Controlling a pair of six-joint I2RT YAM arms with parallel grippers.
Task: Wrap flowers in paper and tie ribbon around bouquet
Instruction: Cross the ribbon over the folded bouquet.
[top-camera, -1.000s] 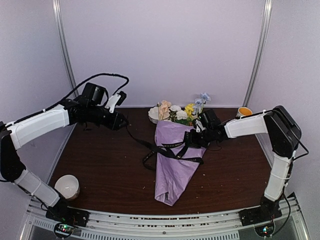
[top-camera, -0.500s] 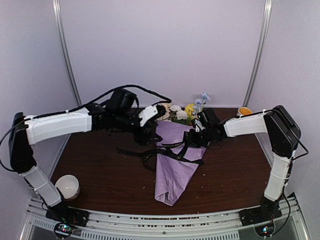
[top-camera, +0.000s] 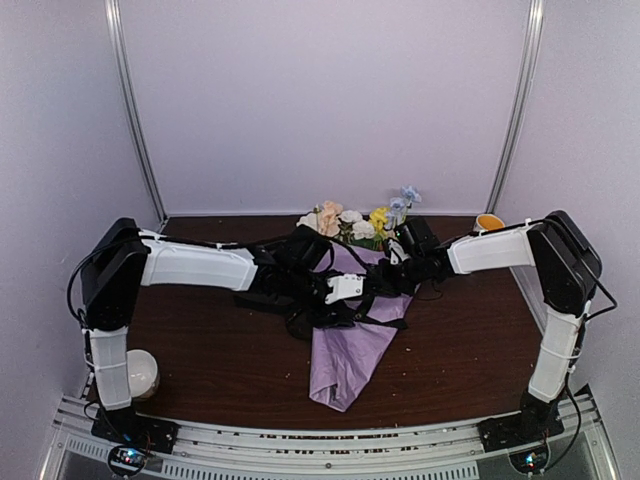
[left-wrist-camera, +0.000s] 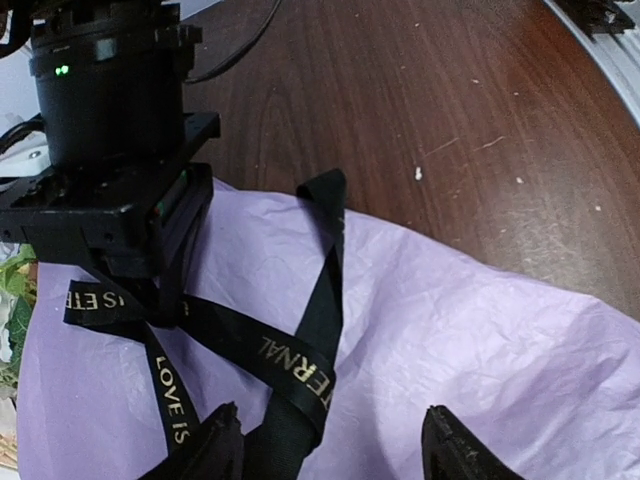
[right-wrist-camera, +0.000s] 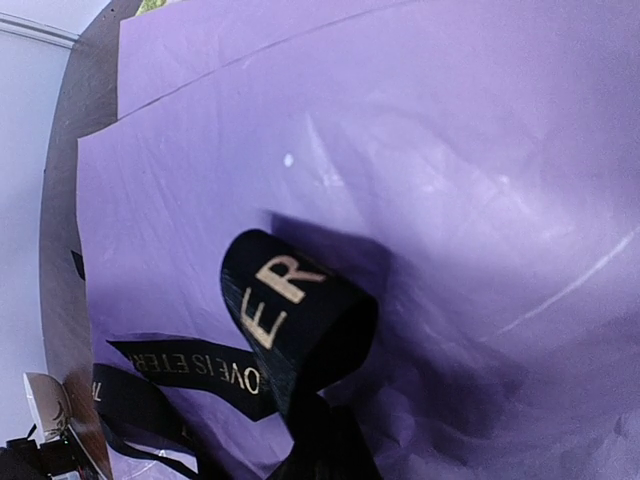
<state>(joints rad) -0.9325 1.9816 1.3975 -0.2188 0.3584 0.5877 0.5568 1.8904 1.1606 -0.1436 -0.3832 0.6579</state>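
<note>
The bouquet (top-camera: 350, 345) lies on the table as a cone of lilac paper (left-wrist-camera: 480, 350), its flowers (top-camera: 352, 222) sticking out at the far end. A black ribbon (left-wrist-camera: 300, 360) with gold lettering crosses the paper in loose loops. My left gripper (left-wrist-camera: 335, 452) hovers open just above the paper (top-camera: 345, 300), one ribbon strand lying against its left fingertip (left-wrist-camera: 215, 445). My right gripper (top-camera: 385, 275) is shut on the ribbon at the cone's right edge (left-wrist-camera: 140, 295). In the right wrist view a ribbon loop (right-wrist-camera: 290, 320) stands up over the paper (right-wrist-camera: 400, 150); its fingers are hidden there.
A white bowl (top-camera: 135, 372) sits at the near left by the left arm's base. A yellow cup (top-camera: 489, 222) stands at the back right. Both forearms stretch low across the brown table (top-camera: 200, 350) and meet over the bouquet. Walls close in on three sides.
My left gripper let go of the taut ribbon tail, opened, and swung from the back left down onto the middle of the bouquet. The ribbon went slack. The right arm stayed put.
</note>
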